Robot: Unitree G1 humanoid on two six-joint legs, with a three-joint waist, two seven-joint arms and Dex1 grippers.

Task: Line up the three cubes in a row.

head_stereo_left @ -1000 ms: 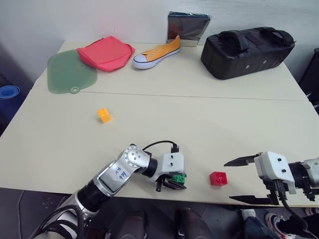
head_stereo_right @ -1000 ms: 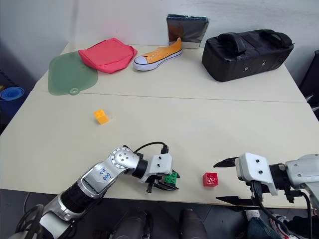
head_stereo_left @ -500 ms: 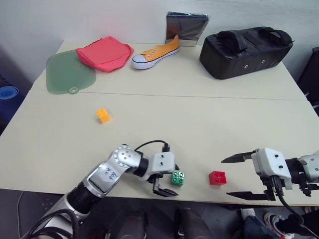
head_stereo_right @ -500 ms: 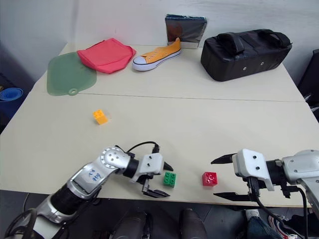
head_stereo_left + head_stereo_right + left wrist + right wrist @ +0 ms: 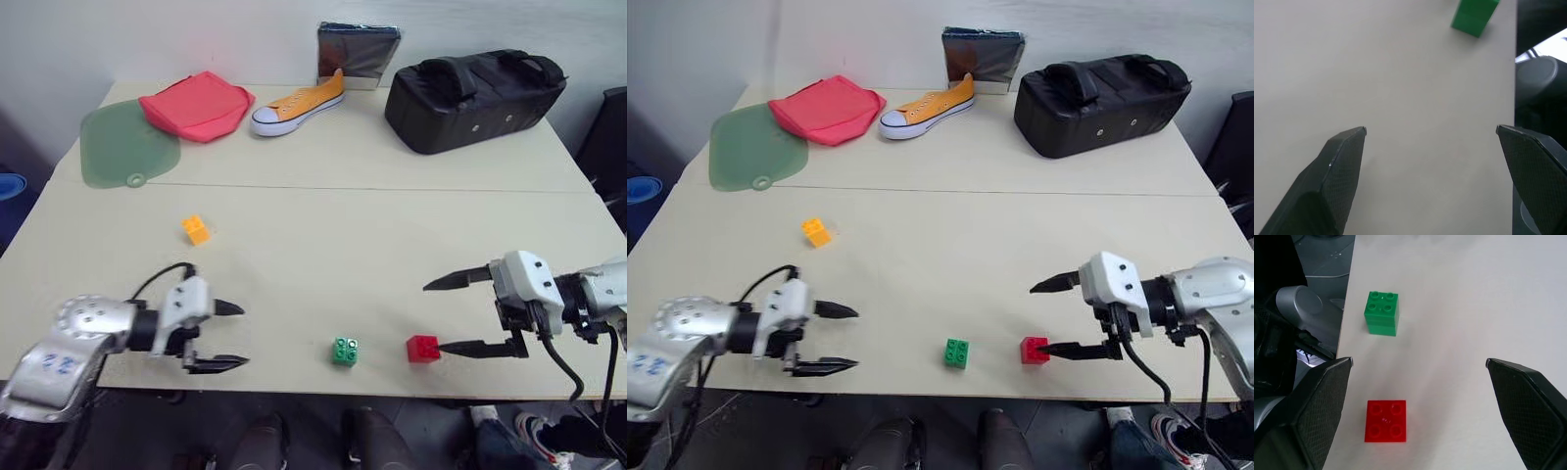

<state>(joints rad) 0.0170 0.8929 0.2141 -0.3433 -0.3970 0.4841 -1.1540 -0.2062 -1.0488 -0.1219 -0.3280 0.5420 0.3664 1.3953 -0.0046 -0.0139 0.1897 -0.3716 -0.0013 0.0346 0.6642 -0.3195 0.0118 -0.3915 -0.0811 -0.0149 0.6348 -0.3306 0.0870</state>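
Note:
A green cube (image 5: 345,351) and a red cube (image 5: 422,348) sit side by side near the table's front edge. The orange-yellow cube (image 5: 195,229) lies apart, farther back on the left. My left gripper (image 5: 235,335) is open and empty at the front left, well clear of the green cube (image 5: 1474,15). My right gripper (image 5: 434,316) is open at the front right, its lower fingertip close beside the red cube (image 5: 1385,421). In the right wrist view the red cube lies ahead between the fingers, with the green cube (image 5: 1381,312) beyond it.
At the table's back stand a black bag (image 5: 470,88), an orange sneaker (image 5: 297,101), a red cloth (image 5: 194,104), a green mat (image 5: 125,147) and a dark box (image 5: 357,49). A seam (image 5: 392,188) crosses the table.
My left gripper let go of the green cube, opened and swung far left along the front edge. The green cube stays next to the red one. My right gripper edged back from the front edge.

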